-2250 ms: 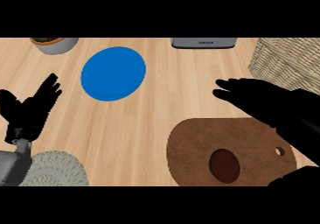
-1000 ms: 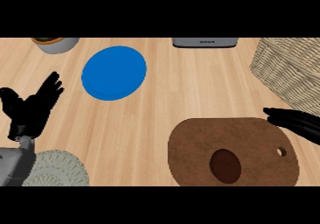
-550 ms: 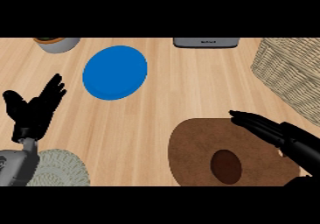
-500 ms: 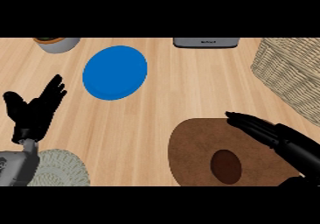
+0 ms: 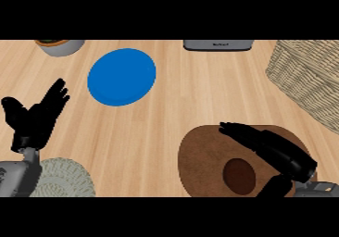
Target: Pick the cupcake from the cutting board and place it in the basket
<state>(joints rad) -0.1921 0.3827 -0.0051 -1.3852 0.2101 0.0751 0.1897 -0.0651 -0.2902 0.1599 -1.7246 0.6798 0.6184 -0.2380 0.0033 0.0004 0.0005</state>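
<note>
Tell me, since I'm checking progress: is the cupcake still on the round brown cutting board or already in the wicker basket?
On the board: the dark brown cupcake sits on the round brown cutting board, under the open right hand; the wicker basket stands apart.

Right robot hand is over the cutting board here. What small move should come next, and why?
Probably lower the right robot hand toward the dark brown cupcake and curl round it. Its fingers are straight, above the cutting board, holding nothing, and the basket waits at far right.
</note>
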